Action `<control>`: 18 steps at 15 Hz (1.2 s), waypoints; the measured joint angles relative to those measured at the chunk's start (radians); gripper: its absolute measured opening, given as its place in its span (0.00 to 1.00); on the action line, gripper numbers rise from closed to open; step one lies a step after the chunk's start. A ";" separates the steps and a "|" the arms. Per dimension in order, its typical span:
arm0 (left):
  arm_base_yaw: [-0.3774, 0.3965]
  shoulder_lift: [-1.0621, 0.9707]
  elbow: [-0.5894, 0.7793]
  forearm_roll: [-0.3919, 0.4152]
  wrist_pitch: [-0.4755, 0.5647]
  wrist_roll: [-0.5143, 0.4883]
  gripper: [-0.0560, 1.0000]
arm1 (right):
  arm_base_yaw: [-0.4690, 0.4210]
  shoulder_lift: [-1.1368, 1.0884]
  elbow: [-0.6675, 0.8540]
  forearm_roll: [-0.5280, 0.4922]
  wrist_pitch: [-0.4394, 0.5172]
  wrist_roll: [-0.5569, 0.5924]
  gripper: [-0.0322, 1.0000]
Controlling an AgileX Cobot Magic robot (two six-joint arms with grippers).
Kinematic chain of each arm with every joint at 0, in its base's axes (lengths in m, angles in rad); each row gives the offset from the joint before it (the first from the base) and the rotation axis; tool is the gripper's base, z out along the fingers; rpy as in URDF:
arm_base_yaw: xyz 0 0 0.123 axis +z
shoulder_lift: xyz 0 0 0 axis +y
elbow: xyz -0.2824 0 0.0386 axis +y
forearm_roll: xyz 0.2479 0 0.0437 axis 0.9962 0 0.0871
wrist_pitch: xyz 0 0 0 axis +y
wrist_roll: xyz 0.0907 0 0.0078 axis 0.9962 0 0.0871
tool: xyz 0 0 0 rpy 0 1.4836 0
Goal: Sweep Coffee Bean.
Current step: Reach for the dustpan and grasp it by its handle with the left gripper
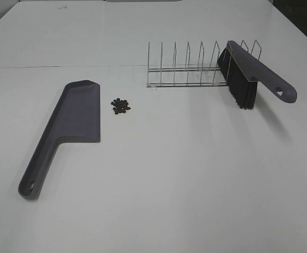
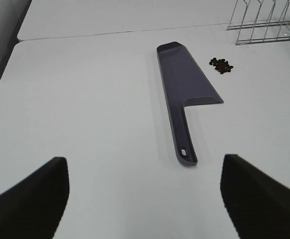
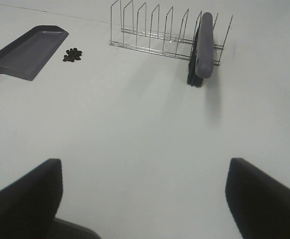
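A small heap of dark coffee beans (image 1: 120,106) lies on the white table, just right of the grey dustpan's blade (image 1: 79,112). The dustpan lies flat, its handle (image 1: 35,171) pointing to the near left. A grey brush with black bristles (image 1: 245,79) leans in a wire rack (image 1: 187,71) behind. In the left wrist view the dustpan (image 2: 184,84) and the beans (image 2: 221,65) lie ahead of my open left gripper (image 2: 142,199). In the right wrist view the brush (image 3: 202,50), the beans (image 3: 72,55) and the dustpan blade (image 3: 28,52) lie far ahead of my open right gripper (image 3: 145,199). Neither gripper shows in the exterior view.
The wire rack (image 3: 154,35) has several upright dividers and stands behind the beans. A seam (image 1: 63,67) runs across the table at the back. A dark edge (image 1: 300,21) borders the table at the far right.
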 joint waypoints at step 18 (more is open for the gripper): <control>0.000 0.000 0.000 0.000 0.000 0.000 0.77 | 0.000 0.000 0.000 0.000 0.000 0.000 0.77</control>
